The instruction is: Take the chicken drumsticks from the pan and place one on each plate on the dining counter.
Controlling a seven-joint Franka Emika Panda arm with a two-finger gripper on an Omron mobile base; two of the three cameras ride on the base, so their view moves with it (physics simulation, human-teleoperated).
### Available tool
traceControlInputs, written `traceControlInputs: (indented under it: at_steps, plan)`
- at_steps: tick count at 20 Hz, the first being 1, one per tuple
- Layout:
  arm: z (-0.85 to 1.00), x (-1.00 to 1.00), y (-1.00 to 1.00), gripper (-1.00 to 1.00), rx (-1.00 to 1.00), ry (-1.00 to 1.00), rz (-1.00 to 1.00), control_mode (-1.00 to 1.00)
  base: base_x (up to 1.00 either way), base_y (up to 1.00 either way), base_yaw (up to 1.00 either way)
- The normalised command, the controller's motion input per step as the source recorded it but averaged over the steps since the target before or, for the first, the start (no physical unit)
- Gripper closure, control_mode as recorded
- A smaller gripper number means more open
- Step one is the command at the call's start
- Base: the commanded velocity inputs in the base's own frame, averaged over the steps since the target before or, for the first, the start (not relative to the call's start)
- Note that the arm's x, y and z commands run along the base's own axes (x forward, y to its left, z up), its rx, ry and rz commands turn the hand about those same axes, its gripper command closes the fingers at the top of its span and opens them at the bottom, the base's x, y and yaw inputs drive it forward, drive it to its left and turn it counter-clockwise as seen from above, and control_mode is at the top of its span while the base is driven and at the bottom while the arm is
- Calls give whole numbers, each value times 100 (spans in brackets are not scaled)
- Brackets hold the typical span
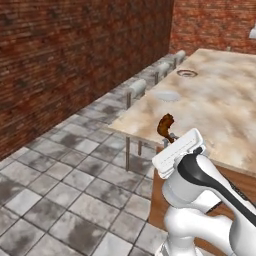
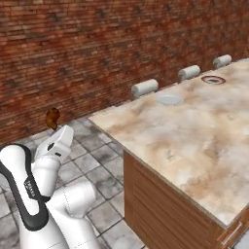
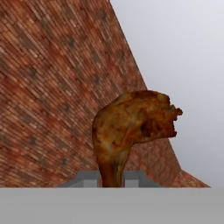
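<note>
Clamped between the jaws of the gripper (image 1: 170,137) is a chicken drumstick (image 1: 165,125), pinched by its thin end with the bulbous end pointing up and away from the hand. It hangs in the air just off the near corner of the dining counter (image 1: 220,105), over the floor. Both plates lie farther along that counter: the pale plate (image 1: 166,95) nearer, the red-rimmed plate (image 1: 187,73) beyond it, so the carry runs forward over the countertop.
</note>
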Motion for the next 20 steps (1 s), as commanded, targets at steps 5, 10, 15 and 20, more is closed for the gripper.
traceControlInputs:
  at_steps: [5,10,15,20]
  plan:
    - [0,0,0,100,0,0,0,100,72,100,-40]
    - [0,0,0,100,0,0,0,100,57,100,-38]
    - [0,0,0,100,0,0,0,100,40,100,-39]
    - [0,0,0,100,0,0,0,100,48,100,-49]
